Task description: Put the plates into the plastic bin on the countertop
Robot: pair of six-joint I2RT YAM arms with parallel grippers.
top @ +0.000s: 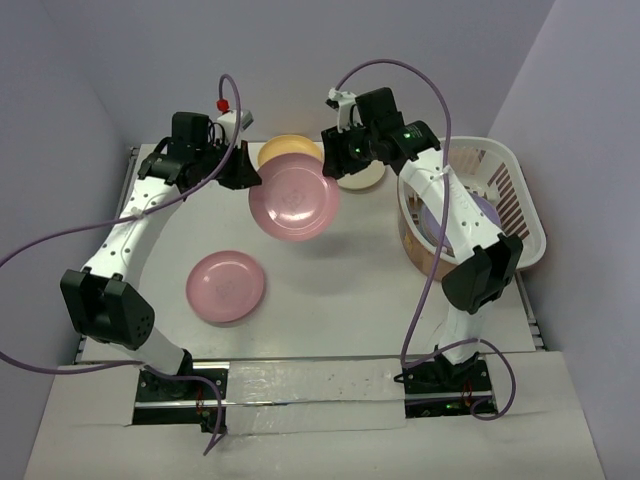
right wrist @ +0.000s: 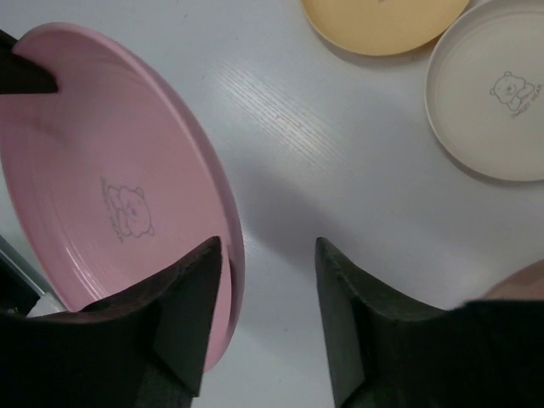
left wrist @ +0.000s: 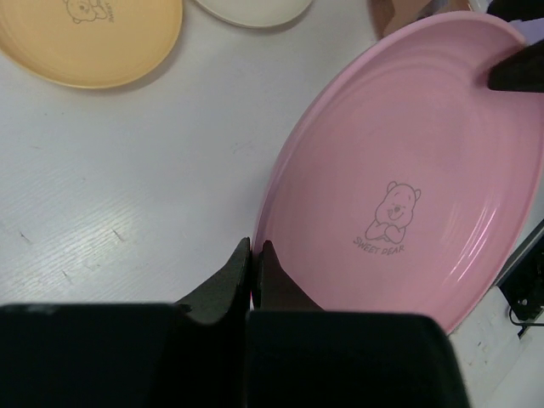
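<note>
My left gripper [top: 250,177] is shut on the rim of a pink plate [top: 295,198] and holds it tilted above the countertop [top: 330,280]. In the left wrist view the fingertips [left wrist: 255,255] pinch the plate [left wrist: 408,170] at its near edge. My right gripper [top: 336,168] is open at the plate's opposite edge. In the right wrist view [right wrist: 268,255] the rim of the plate [right wrist: 93,170] lies between the jaws, close to the left finger. A second pink plate [top: 226,286] lies flat on the countertop. The white bin [top: 520,190] stands at the right with a lavender plate [top: 482,213] inside.
An orange-yellow plate [top: 288,149] and a cream plate [top: 365,178] lie at the back, behind the lifted plate; both show in the right wrist view, orange [right wrist: 382,21] and cream [right wrist: 493,93]. Lavender walls border the table.
</note>
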